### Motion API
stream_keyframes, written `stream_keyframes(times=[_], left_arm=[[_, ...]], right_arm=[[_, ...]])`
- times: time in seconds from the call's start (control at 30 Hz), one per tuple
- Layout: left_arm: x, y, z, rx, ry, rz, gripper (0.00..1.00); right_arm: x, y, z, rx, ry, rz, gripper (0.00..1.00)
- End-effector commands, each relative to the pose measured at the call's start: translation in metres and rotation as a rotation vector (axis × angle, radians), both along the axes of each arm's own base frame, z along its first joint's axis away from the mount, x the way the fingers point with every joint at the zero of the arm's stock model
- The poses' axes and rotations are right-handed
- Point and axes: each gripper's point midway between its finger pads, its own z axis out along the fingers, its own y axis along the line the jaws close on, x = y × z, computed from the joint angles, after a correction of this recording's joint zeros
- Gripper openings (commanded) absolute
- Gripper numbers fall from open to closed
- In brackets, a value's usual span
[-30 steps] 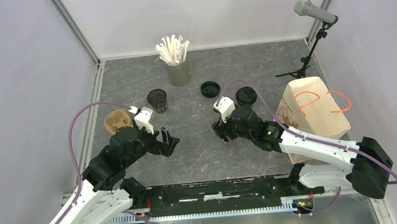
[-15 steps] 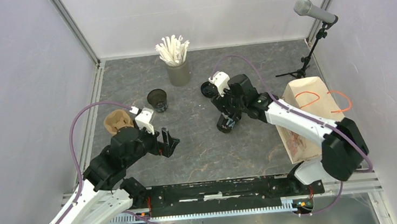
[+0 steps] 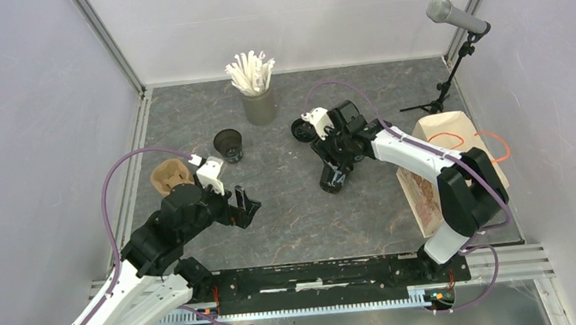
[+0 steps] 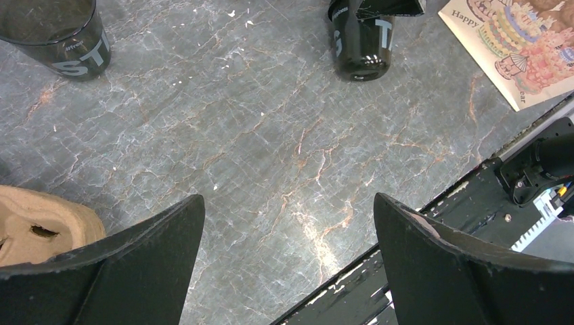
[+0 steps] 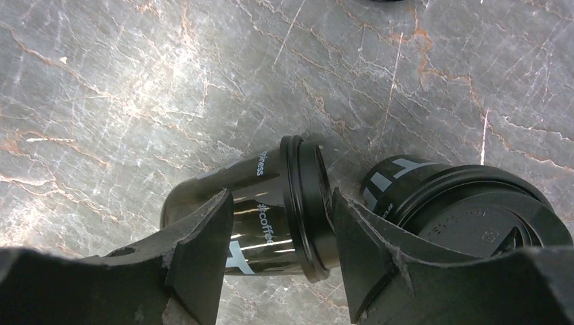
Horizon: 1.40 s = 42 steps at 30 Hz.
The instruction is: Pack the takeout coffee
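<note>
the right gripper [image 5: 279, 203] is low over the middle of the table [image 3: 290, 217], its 2 fingers [image 5: 196, 257] spread to either side of a black lidded cup [image 5: 264, 227] that lies tipped on its side on the stone-patterned surface. the cup's body sits in the gap, and its lid rim is right at the inner edge of 1 finger. the jaws are apart around it, but i cannot tell whether they are pressing on it or only straddling it. just beside that finger stands a 2nd lidded cup [image 5: 474, 217], upright, its round black lid facing up.

a little beyond the right gripper, a loose lid [image 3: 303, 128] lies flat on the table. further left an open cup [image 3: 228, 144] stands upright with no lid on it. behind these, near the back wall, is a grey cup of white straws [image 3: 259, 106].

the left gripper [image 4: 288, 250] hovers over bare table at the near left, released, jaws wide apart with nothing between them. a brown pulp carrier [image 3: 169, 175] sits just beside it on its left, near the table's left edge.

on the right side, a paper bag [image 3: 445, 127] with orange handles lies partly under the right arm. a microphone [image 3: 457, 16] on a small stand is in the far right corner.
</note>
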Motion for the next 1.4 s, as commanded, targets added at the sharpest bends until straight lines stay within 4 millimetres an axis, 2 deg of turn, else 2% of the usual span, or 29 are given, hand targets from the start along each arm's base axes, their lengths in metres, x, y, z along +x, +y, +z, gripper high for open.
stream_keyframes(times=[0.0, 0.3, 0.5, 0.87, 0.93, 1.0, 1.13, 1.23, 1.3, 1.37], left_arm=[[0.003, -0.001, 0.001, 0.031, -0.034, -0.024, 1.0], [0.004, 0.0, 0.001, 0.038, -0.036, -0.018, 1.0], [0.004, 0.001, 0.001, 0.039, -0.037, -0.014, 1.0], [0.005, 0.002, 0.002, 0.04, -0.041, -0.007, 1.0], [0.006, 0.003, 0.002, 0.039, -0.045, -0.003, 1.0], [0.007, 0.006, 0.005, 0.038, -0.057, 0.014, 1.0], [0.009, 0.019, 0.019, 0.019, -0.109, 0.079, 1.0], [0.01, 0.034, 0.032, -0.008, -0.167, 0.145, 1.0], [0.008, 0.045, 0.042, -0.039, -0.21, 0.188, 1.0], [0.006, 0.054, 0.051, -0.071, -0.248, 0.229, 1.0]], right_arm=[[0.005, 0.0, 0.005, 0.017, 0.019, 0.014, 0.59], [-0.005, 0.0, -0.001, 0.032, 0.07, 0.029, 0.39], [-0.013, -0.003, 0.002, 0.049, 0.07, 0.024, 0.3], [-0.022, -0.009, 0.029, 0.106, -0.052, -0.021, 0.2], [-0.022, -0.008, 0.037, 0.112, -0.098, -0.024, 0.21], [-0.02, -0.004, 0.055, 0.122, -0.187, -0.025, 0.21], [-0.013, 0.008, 0.1, 0.135, -0.429, -0.046, 0.23], [-0.016, 0.021, 0.137, 0.155, -0.625, -0.022, 0.21], [-0.022, 0.03, 0.151, 0.139, -0.759, 0.027, 0.22], [-0.033, 0.038, 0.152, 0.107, -0.853, 0.085, 0.24]])
